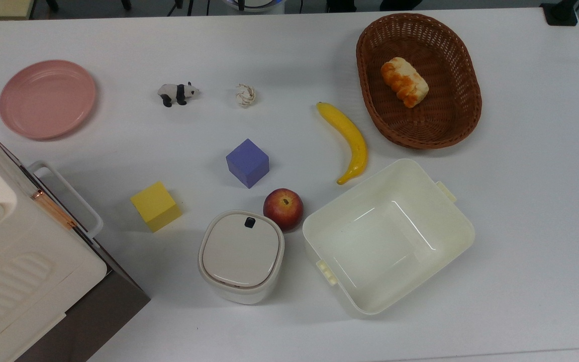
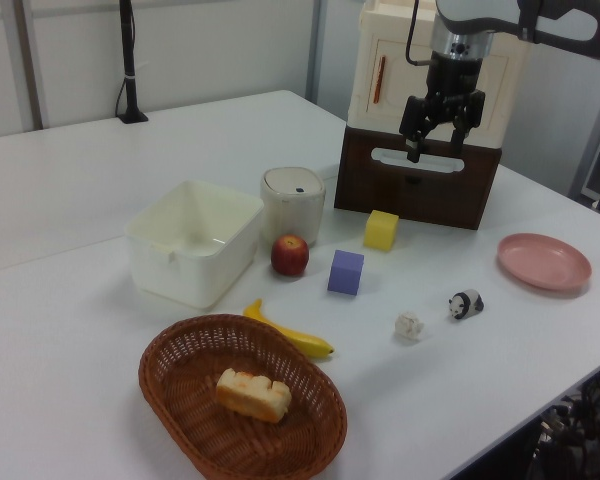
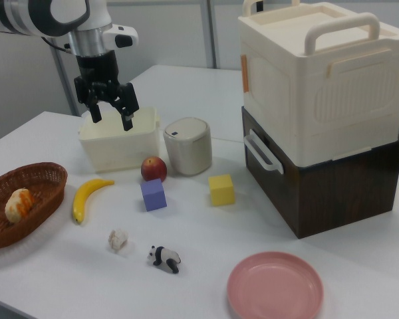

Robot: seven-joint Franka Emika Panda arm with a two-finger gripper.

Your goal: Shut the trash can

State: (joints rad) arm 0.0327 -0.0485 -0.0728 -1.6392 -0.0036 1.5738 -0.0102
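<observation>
The trash can [image 1: 242,256] is a small white rounded bin with its greyish-beige lid lying flat on top; a black button sits near the lid's edge. It stands beside a red apple [image 1: 283,208]. In the left view the trash can [image 2: 293,200] sits left of the dark cabinet, and in the right view the trash can [image 3: 187,146] is at mid-table. My gripper [image 2: 437,148] hangs open and empty high above the table. In the right view the gripper [image 3: 112,118] appears in front of the cream tub, up and to the left of the trash can.
A cream tub [image 1: 387,236] stands close to the can. Around it lie a yellow cube [image 1: 156,206], purple cube [image 1: 247,163], banana [image 1: 347,141], toy panda [image 1: 177,93], paper ball [image 1: 245,95], pink plate [image 1: 46,98] and a basket [image 1: 465,100] with bread. A white appliance [image 3: 319,73] tops a dark cabinet.
</observation>
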